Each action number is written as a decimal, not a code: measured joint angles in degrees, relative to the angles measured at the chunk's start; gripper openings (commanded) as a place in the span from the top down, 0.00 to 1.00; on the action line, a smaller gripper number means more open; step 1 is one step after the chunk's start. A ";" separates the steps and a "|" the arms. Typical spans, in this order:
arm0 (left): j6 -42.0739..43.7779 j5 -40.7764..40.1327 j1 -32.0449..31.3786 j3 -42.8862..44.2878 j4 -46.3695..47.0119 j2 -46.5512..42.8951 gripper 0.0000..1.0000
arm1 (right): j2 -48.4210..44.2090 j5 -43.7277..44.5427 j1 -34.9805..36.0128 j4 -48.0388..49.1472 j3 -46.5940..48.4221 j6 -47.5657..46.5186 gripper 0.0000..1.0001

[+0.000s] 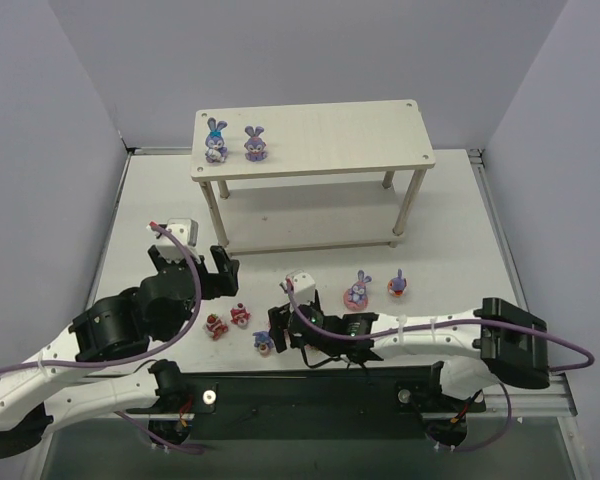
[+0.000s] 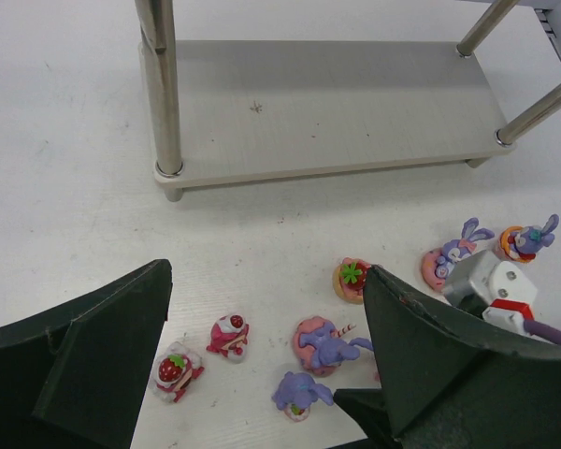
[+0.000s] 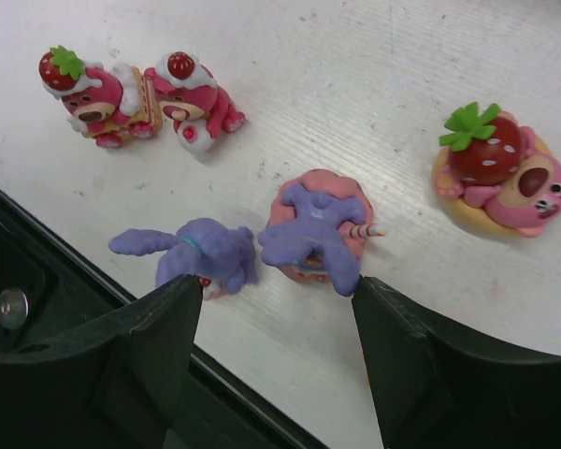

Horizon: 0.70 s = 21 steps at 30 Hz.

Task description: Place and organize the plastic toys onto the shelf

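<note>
The left gripper hangs spread wide and empty over the table, near the shelf. Two bunnies stand at the far left of the shelf's top board. Further right, the right gripper sits low with its jaws apart and nothing pinched, over a fallen bunny and a bunny on a pink base, which may be touching each other. These toys look light, hard and slick. Pinch one by the round base or body, not the thin ears, or it may squirt out.
</note>
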 measured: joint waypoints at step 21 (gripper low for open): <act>-2.84 4.61 0.66 0.00 -4.81 -3.02 0.07 | 12.63 18.95 4.04 8.07 3.39 8.87 0.50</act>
